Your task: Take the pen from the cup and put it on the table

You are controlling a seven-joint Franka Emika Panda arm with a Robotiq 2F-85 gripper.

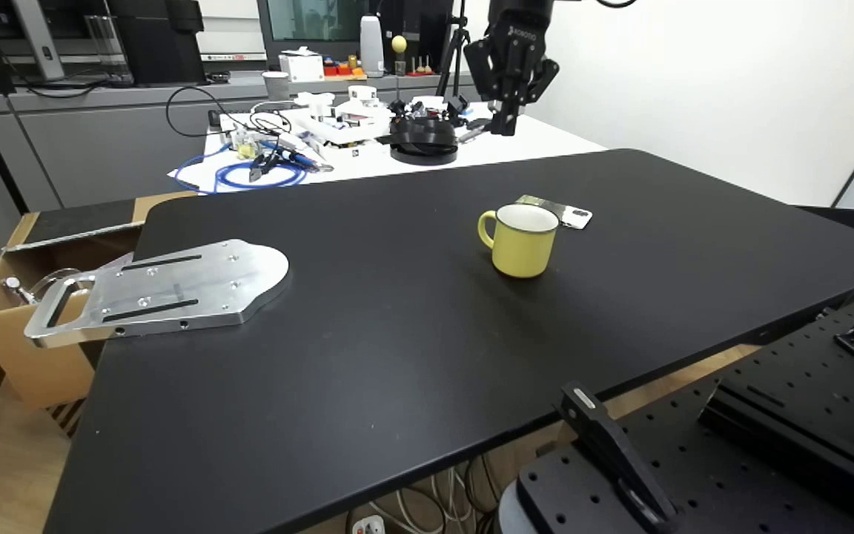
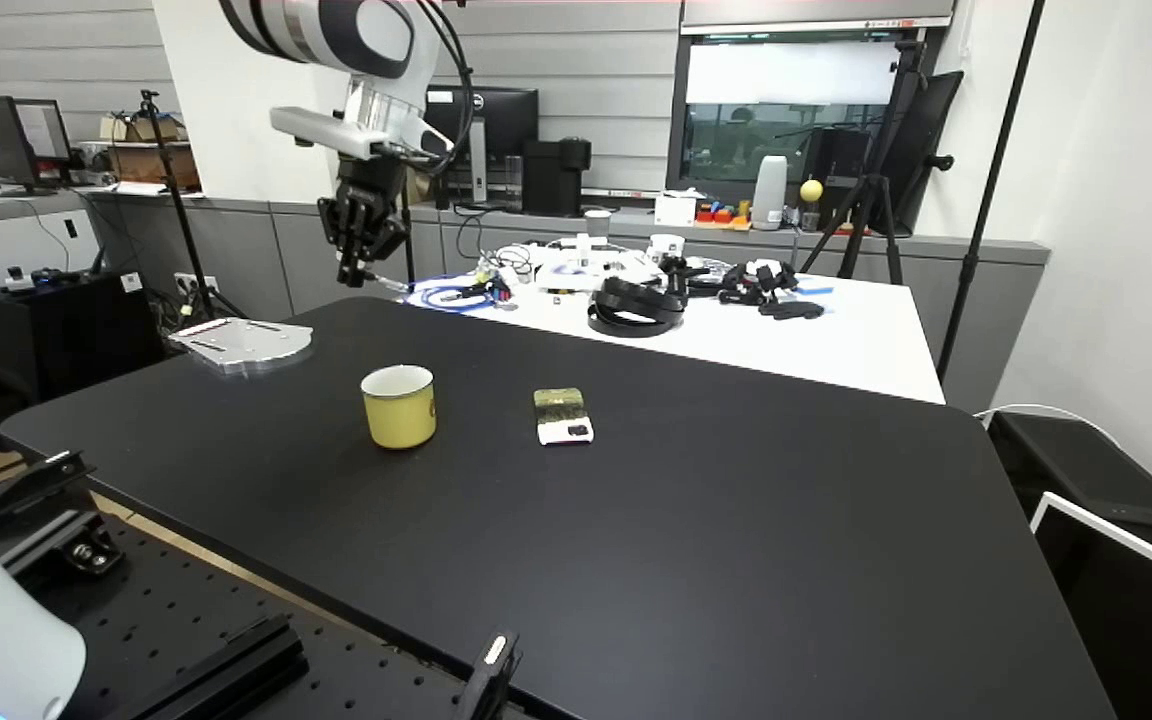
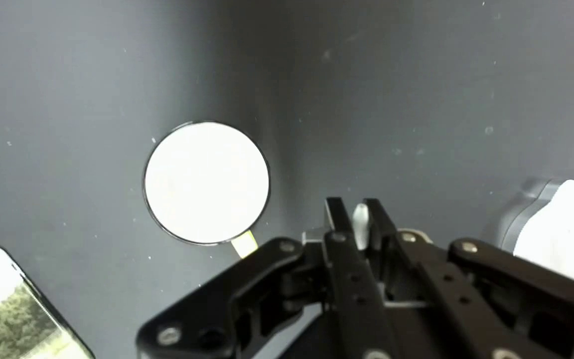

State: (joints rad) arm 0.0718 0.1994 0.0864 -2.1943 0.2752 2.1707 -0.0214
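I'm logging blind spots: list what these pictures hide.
Probable pen: wrist view, mostly hidden by the gripper, so unconfirmed.
Floor of the cup: wrist view, washed out; both exterior views, hidden by its near wall.
Phone and metal plate: wrist view, cut off by the picture's edges.

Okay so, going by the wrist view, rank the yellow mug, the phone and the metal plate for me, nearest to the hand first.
1. Yellow mug, left of the hand in that picture.
2. Metal plate, at the right edge.
3. Phone, cut off in the bottom left corner.
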